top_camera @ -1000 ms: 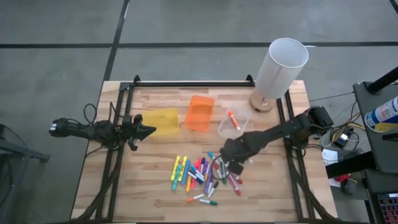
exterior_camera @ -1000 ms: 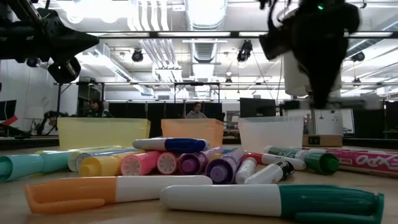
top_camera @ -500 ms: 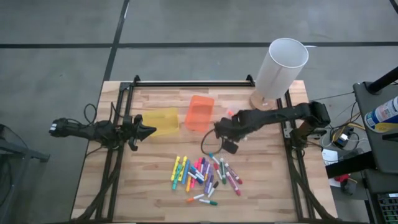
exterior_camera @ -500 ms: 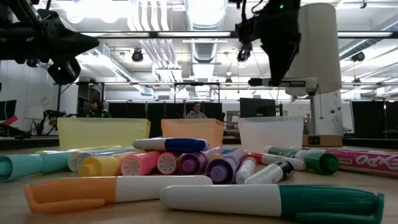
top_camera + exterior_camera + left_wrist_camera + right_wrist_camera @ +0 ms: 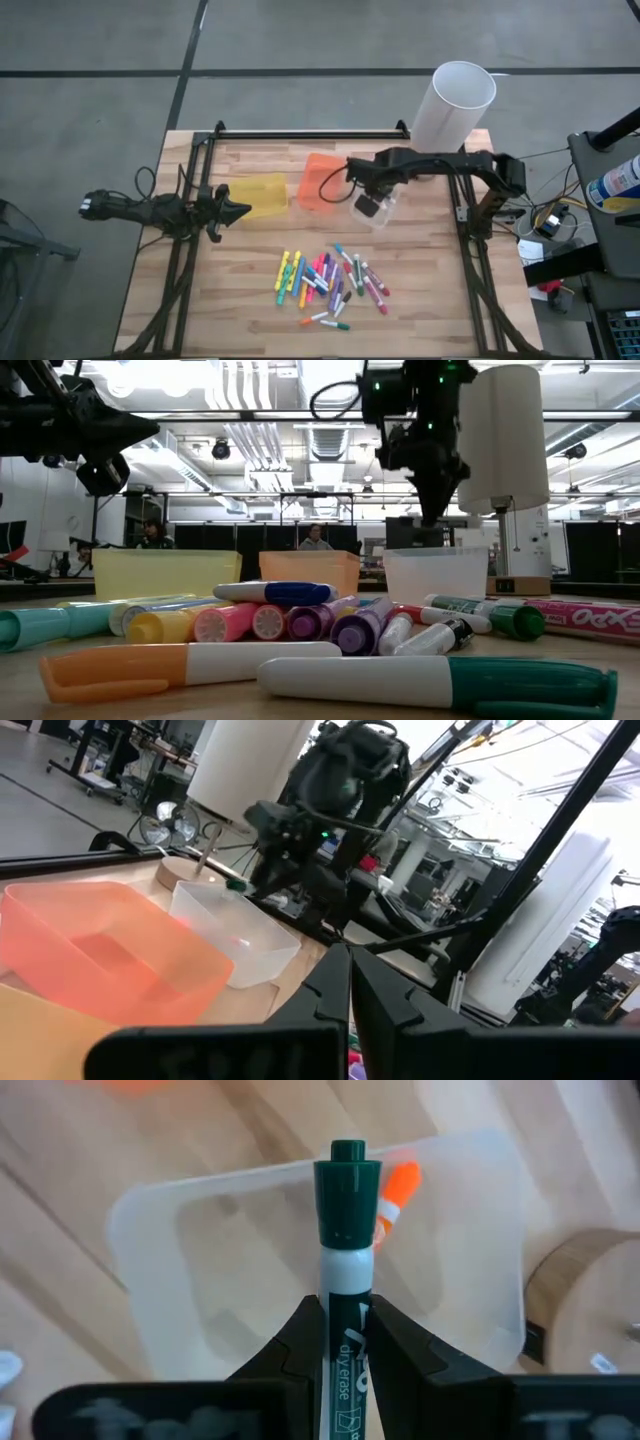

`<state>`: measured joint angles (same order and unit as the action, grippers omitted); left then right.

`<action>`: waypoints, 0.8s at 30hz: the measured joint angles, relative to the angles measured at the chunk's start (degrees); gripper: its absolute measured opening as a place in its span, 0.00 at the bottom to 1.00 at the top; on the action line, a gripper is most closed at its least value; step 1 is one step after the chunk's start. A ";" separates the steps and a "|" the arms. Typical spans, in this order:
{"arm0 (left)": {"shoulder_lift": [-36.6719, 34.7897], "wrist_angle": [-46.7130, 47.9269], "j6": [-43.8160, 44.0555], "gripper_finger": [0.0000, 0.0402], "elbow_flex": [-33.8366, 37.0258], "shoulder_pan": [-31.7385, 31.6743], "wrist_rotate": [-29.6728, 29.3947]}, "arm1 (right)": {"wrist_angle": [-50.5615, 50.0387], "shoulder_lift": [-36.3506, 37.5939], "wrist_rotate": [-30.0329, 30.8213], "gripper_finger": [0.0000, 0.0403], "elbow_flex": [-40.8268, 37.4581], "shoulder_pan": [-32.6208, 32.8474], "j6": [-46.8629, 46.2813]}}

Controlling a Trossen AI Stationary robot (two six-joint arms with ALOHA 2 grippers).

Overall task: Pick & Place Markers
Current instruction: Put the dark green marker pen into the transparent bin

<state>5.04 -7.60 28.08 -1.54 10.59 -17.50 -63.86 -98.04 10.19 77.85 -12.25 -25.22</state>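
Open workshop hall with a grey floor and a lit ceiling.

From above, the wooden table (image 5: 250, 270) sits on a grey concrete floor (image 5: 90, 120) crossed by dark seams, one running across at 12 o'clock. A side stand (image 5: 610, 200) with cables stands at 3 o'clock. Across the table, long ceiling lights (image 5: 325, 380) and pipework (image 5: 240, 440) hang at 12 o'clock, dark monitors (image 5: 412, 532) line the far benches, and two people (image 5: 315, 538) sit behind them.

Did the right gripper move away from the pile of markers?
Yes. The right gripper, holding a green marker, went from above the marker pile toward the table's back, now over the clear bin.
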 joint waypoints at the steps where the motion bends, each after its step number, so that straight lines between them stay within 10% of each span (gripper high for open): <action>1: 0.00 0.00 0.09 0.02 0.00 0.01 0.00 | 0.84 0.00 -0.61 0.13 -0.78 -0.70 0.26; 24: 0.00 -0.07 0.26 0.02 0.00 0.00 0.00 | 17.30 -0.04 -1.21 0.16 -14.89 -11.53 -0.93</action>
<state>5.04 -7.66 28.34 -1.54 10.59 -17.50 -46.57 -98.08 8.98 62.96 -23.77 -26.15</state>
